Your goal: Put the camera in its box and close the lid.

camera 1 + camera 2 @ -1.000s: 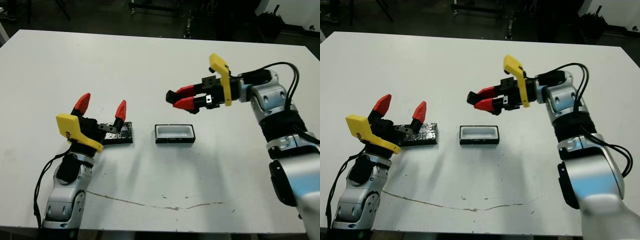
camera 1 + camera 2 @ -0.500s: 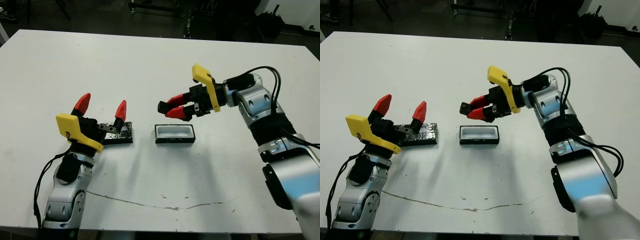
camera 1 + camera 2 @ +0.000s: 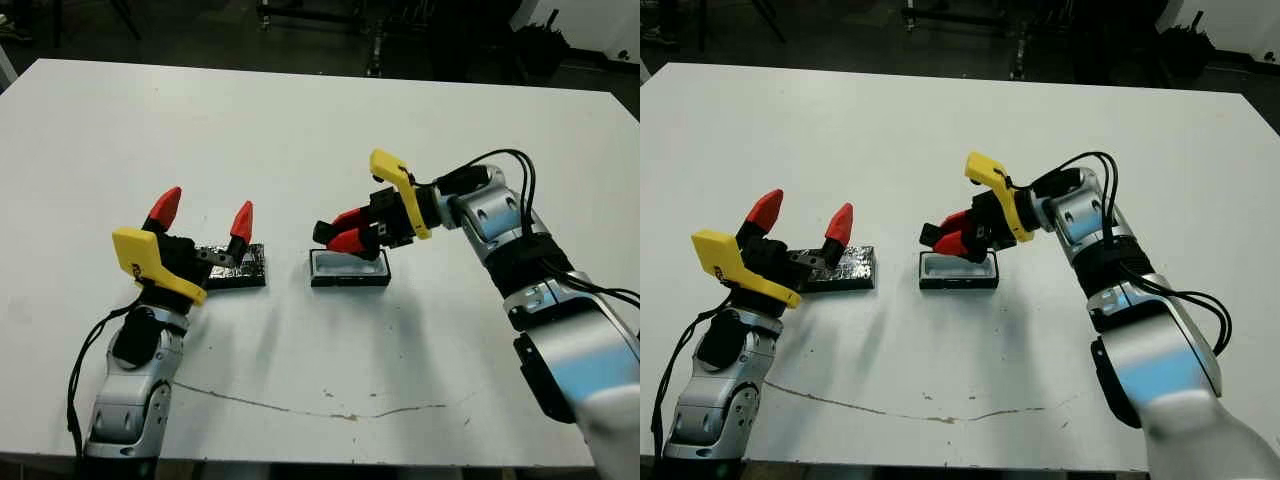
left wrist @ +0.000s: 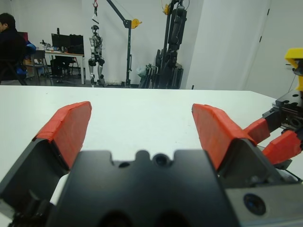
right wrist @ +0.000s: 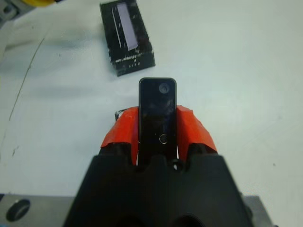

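We are finding the slim glossy black camera bar (image 5: 157,113) clamped lengthwise in the right claw (image 3: 340,233), hovering just above the shallow white-lined black box (image 3: 349,268), apparently roughly along its length. The left claw (image 3: 203,215) is spread apart over the foil-topped black lid (image 3: 243,268).

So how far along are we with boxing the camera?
Done: the right gripper is shut on the slim glossy black camera bar. In hand: it holds the bar just over the shallow white-lined black box, not yet inside. Left: seat the camera, then fit the foil-topped flat black lid, lying by the open left gripper.
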`<control>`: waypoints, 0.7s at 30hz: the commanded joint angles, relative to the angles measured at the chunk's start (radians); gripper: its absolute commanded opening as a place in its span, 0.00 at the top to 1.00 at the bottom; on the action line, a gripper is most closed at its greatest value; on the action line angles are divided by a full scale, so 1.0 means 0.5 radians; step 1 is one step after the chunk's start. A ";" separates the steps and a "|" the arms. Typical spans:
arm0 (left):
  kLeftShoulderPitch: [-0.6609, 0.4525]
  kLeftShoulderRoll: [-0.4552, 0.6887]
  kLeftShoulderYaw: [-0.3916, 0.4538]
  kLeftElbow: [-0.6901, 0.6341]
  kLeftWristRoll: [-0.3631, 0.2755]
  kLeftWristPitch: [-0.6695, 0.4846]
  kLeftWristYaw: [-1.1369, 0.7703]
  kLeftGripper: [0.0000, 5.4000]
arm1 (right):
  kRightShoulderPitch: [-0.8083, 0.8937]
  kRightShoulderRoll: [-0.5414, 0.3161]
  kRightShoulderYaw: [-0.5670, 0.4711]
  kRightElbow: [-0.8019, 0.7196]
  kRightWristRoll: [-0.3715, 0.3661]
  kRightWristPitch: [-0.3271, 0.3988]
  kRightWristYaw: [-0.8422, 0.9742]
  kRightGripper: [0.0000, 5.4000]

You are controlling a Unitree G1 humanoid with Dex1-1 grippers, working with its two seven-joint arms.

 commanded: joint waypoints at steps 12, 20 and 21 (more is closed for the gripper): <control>0.024 0.014 -0.004 0.008 0.016 0.016 -0.015 0.00 | 0.070 0.032 -0.032 0.105 -0.014 -0.169 0.002 0.69; 0.024 0.012 0.000 0.004 0.011 0.024 -0.016 0.00 | 0.130 0.010 -0.009 0.057 -0.051 -0.178 -0.015 0.69; 0.025 0.011 0.001 0.002 0.009 0.026 -0.015 0.00 | 0.134 0.008 -0.006 0.053 -0.055 -0.166 -0.017 0.69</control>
